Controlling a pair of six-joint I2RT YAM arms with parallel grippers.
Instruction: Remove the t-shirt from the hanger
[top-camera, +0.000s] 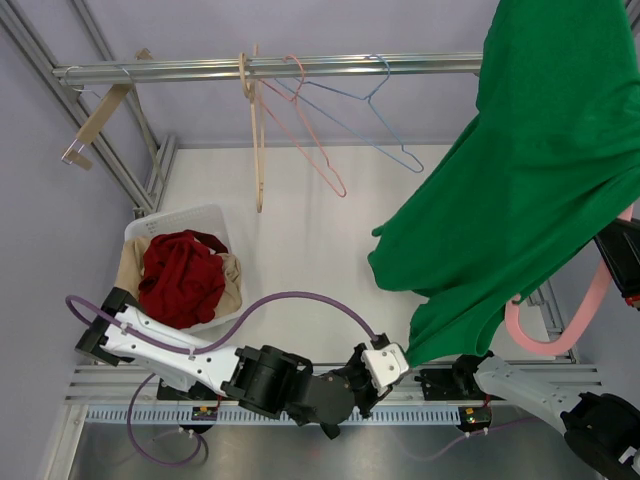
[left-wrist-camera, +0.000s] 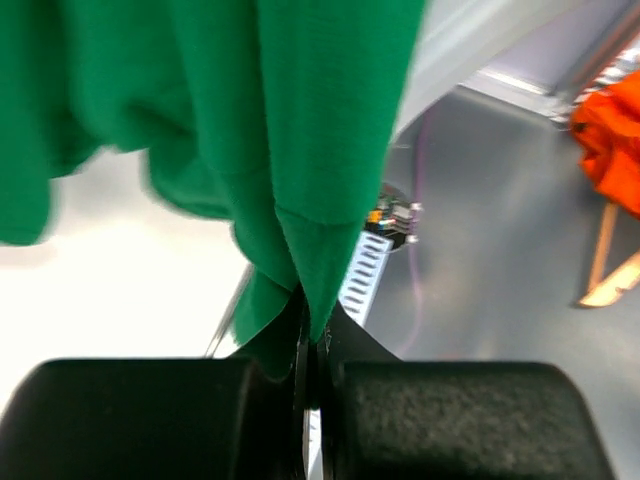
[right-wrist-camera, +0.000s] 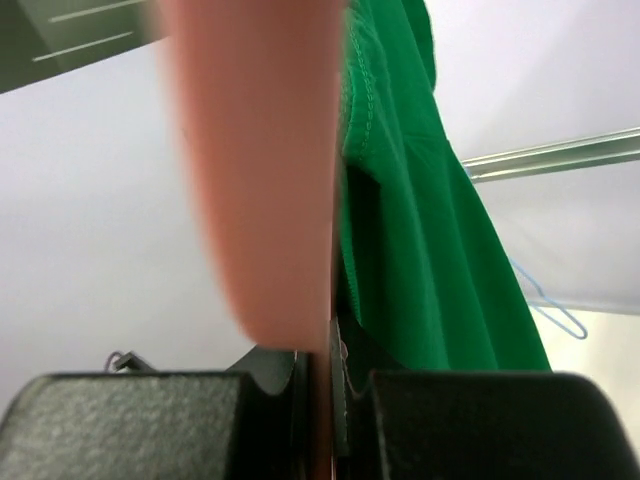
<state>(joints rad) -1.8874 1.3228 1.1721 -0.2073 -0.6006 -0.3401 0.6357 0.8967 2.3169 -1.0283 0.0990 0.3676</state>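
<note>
The white table (top-camera: 310, 260) ran back to a pale lilac wall. A metal rail (top-camera: 180, 70) crossed the far side and carried four spare hangers (top-camera: 259, 150). A basket (top-camera: 180, 218) of red cloth (top-camera: 180, 275) sat near left. The green t-shirt (top-camera: 530, 180) hung at the right, draping down from the far corner, with the thick pink curve of the hanger (top-camera: 560, 325) showing below its near edge. The top view put the left gripper (top-camera: 405, 358) at the shirt's lowest corner; only the left wrist view showed its fingers pinched together on the hem, plus something orange (left-wrist-camera: 612, 140), too blurred to name. The right gripper (top-camera: 620, 262) sat half cut off at the right edge; the right wrist view alone showed it clamped on the hanger, with the shirt just beside.
</note>
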